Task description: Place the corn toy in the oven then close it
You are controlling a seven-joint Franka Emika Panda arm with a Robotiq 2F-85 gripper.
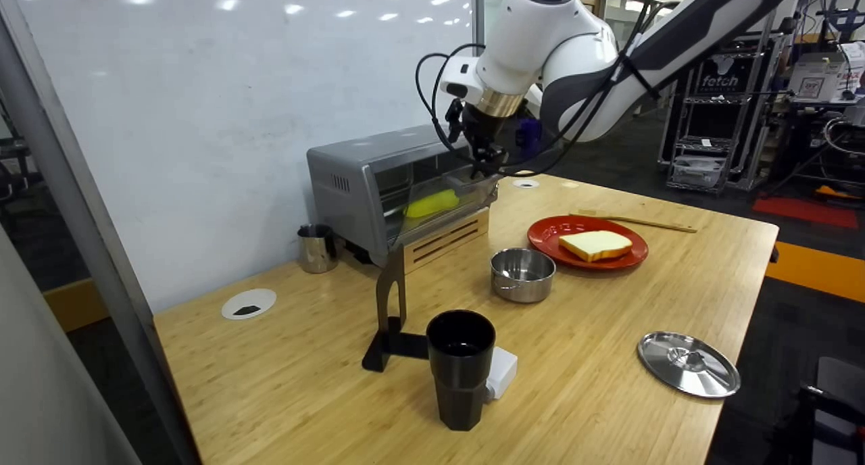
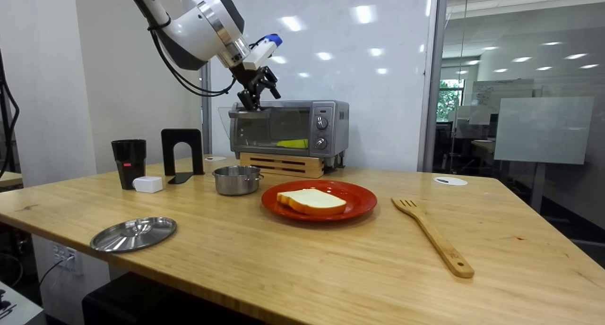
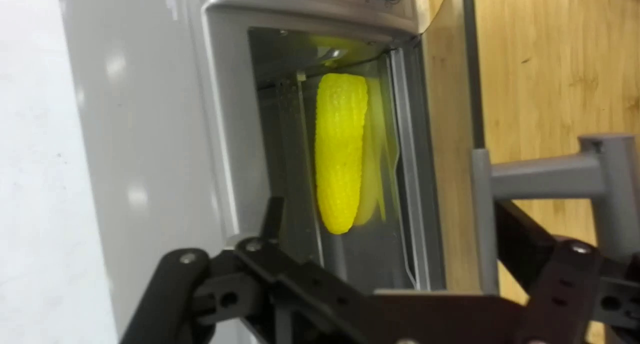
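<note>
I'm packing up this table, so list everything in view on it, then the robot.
oven: one, silver-grey, back of table, standing open
corn toy: one, yellow, inside oven
slatted stand: one, tan, below oven's front
metal cup: one, silver, beside oven
discs: at least two, white, on table
plate: one, red, on table
bread slice: one, cream and brown, on plate
spatula: one, tan, beside plate
pot: one, silver, beside plate
lid: one, silver, near table edge
tall cup: one, black, on table
small block: one, white, beside tall cup
bookend: one, black, near tall cup
arm: one, white and dark grey, above table
claw: one, black, open at oven's front
</note>
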